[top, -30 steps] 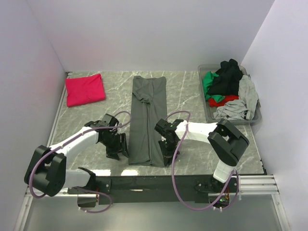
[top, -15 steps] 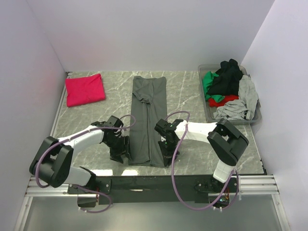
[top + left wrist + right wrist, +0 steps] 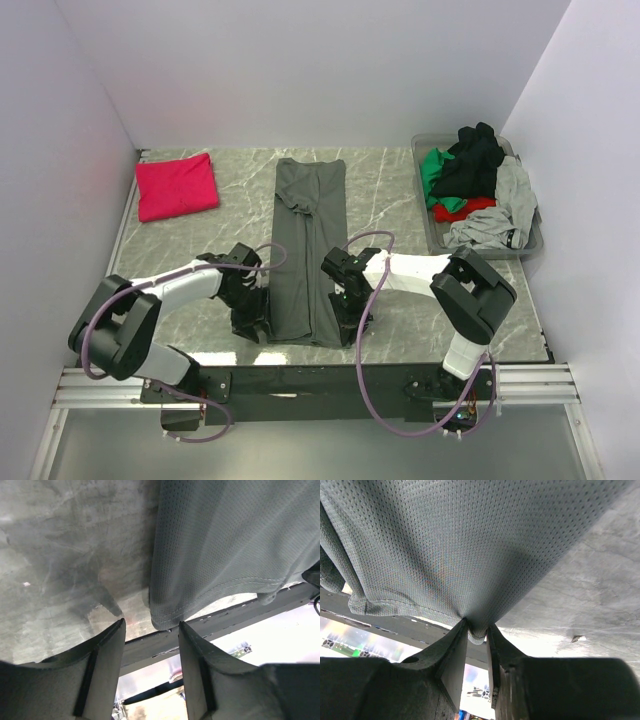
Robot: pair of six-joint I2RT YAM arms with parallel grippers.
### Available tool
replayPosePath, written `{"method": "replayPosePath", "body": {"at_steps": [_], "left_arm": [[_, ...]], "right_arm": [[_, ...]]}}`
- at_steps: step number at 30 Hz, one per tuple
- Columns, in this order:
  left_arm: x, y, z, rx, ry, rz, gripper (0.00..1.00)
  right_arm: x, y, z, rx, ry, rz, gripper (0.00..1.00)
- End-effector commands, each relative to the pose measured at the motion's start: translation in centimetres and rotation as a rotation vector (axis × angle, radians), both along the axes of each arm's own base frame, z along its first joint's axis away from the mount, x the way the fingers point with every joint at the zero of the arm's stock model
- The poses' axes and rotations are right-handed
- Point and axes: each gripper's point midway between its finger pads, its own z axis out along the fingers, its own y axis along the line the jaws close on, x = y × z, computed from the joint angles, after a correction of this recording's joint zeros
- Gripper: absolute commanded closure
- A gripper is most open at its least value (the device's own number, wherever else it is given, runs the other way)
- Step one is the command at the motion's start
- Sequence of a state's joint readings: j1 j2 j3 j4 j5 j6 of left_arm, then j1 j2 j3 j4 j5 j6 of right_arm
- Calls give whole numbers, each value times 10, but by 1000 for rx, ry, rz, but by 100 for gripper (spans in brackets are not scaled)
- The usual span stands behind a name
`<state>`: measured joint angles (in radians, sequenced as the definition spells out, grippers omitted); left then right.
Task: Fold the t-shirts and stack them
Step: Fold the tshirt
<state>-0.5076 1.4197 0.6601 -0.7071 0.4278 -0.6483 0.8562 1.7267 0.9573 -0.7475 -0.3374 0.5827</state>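
The right hand (image 3: 476,630) is clenched on the near hem of the charcoal-grey t-shirt (image 3: 306,245). In the right wrist view its two fingers (image 3: 454,652) stand almost together, with a small fold of mesh cloth pinched between the tips and the fabric drawn into creases that run up from that spot. The left hand (image 3: 150,632) is released. Its fingers (image 3: 107,652) stand well apart, and the shirt's near left corner lies just beyond the gap between the tips. Whether the cloth touches either finger cannot be told.

The grey shirt lies as a long narrow strip down the middle of the marble tabletop (image 3: 390,185). Its collar end is at the far side and its hem is at the near edge, between the two hands. A folded magenta t-shirt (image 3: 177,186) lies flat at the far left corner, well apart from it. At the far right a clear tub (image 3: 436,243) holds a heap of black (image 3: 472,158), green (image 3: 432,170), red (image 3: 466,206) and light grey (image 3: 498,222) shirts, and the light grey one droops over its rim.

From above, both sets of fingertips can be seen at the shirt's near corners, but the grips show clearly only in the wrist views. Those views are cropped close and show only the shirt's hem end.
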Motion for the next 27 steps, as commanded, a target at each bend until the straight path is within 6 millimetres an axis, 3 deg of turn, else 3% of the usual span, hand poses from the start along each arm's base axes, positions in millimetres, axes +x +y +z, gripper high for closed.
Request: {"method": "replayPosePath", "body": {"at_steps": [1, 8, 19, 24, 27], "left_arm": [[9, -6, 2, -12, -28, -11, 49], [14, -8, -4, 3, -22, -27, 54], [18, -11, -8, 9, -23, -44, 71], [18, -9, -8, 24, -27, -43, 92], [20, -9, -6, 25, -41, -41, 98]], "right_arm": [[4, -3, -10, -29, -14, 3, 71], [5, -2, -8, -27, -19, 0, 71], [7, -1, -6, -28, -20, 7, 72], [6, 1, -2, -14, -19, 11, 78], [6, 1, 1, -8, -20, 18, 82]]}}
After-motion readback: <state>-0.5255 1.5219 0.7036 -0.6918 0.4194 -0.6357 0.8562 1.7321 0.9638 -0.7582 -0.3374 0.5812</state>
